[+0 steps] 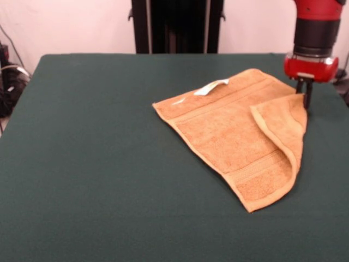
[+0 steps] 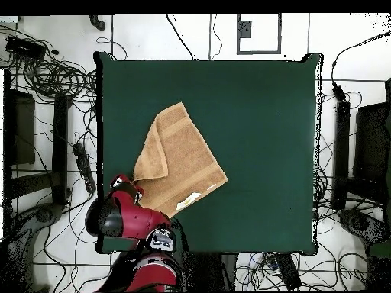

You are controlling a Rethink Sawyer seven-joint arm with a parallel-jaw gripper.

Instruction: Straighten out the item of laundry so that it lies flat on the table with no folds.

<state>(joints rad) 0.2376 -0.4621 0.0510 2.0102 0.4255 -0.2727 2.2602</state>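
Observation:
The item of laundry (image 1: pixel 229 131), a tan-orange terry towel, lies on the right half of the table (image 1: pixel 98 164). Its right side is folded over onto itself as a flap (image 1: pixel 281 123). A white tag (image 1: pixel 211 87) sticks out at the far edge. My gripper (image 1: pixel 304 98) comes straight down at the flap's far right corner, with its fingers close together and touching the cloth there. From overhead, the towel (image 2: pixel 183 156) sits at the left of the table (image 2: pixel 260 114), and the gripper (image 2: pixel 126 183) is at its lower left corner.
Dark green tabletop stretches well beyond the towel to the left and front in the front view. The table's right edge (image 1: pixel 341 93) is close to the gripper. Cables and dark stands (image 2: pixel 46 152) lie on the floor around the table.

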